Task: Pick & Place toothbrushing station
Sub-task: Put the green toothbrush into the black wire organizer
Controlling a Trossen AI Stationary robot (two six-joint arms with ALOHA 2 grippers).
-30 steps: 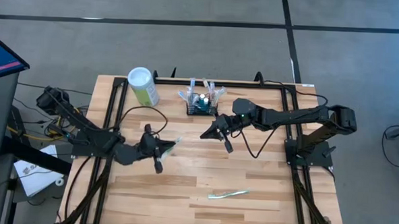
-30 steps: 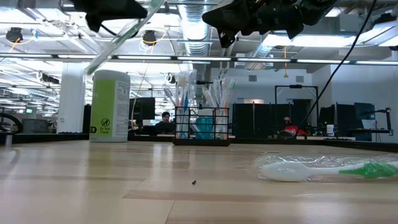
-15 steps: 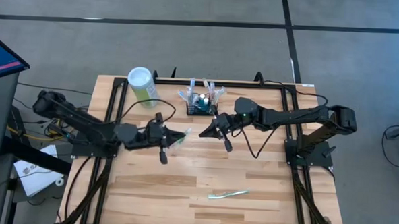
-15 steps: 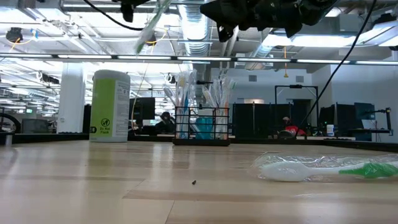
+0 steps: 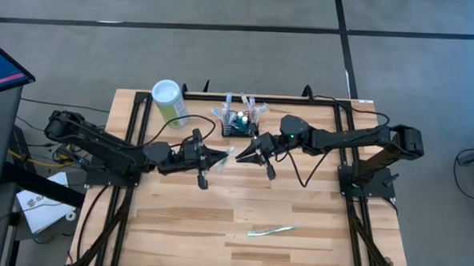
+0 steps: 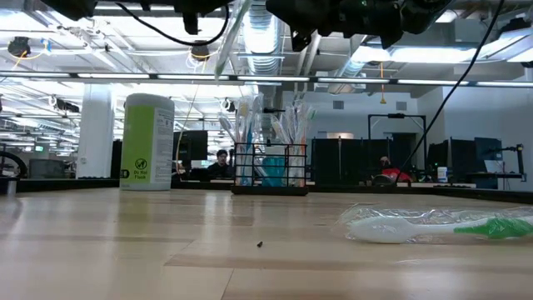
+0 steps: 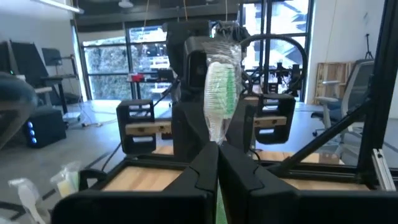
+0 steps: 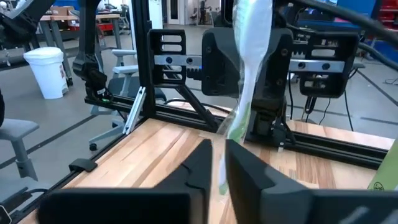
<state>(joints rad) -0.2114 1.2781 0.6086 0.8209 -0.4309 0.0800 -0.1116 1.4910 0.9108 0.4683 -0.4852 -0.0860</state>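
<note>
The toothbrushing station (image 5: 237, 125), a small black wire basket stuffed with wrapped brushes, stands at the table's far middle; the low view shows the toothbrushing station (image 6: 269, 167) too. My left gripper (image 5: 218, 156) hovers above the table's middle, shut on a plastic-wrapped green-and-white toothbrush (image 7: 221, 87). My right gripper (image 5: 240, 158) faces it, fingers slightly open. In the right wrist view the toothbrush's (image 8: 249, 62) free end reaches into the gap of my right gripper (image 8: 219, 146); whether they touch, I cannot tell. My left gripper pinches the wrapped toothbrush's handle (image 7: 216, 138) between its two fingers. The fingers come roughly level from the table's left and lie across the brush, which stands steeply at their tips. The head end (image 7: 221, 68) sticks up above the fingertips. The brush is lifted clear of the table.
A pale-green cylinder with a white lid (image 5: 170, 102) stands at the far left of the table. Another wrapped toothbrush (image 5: 271, 230) lies flat near the front edge, right of the middle. Black frame rails run along the table's left and right sides.
My left gripper has swung toward the table's right and far side with the wrapped toothbrush, turning until the brush stands steeply in front of my right gripper. The brush's free end now stands right at the right gripper's fingertips. The right arm has risen a little, its gripper starting to open.
</note>
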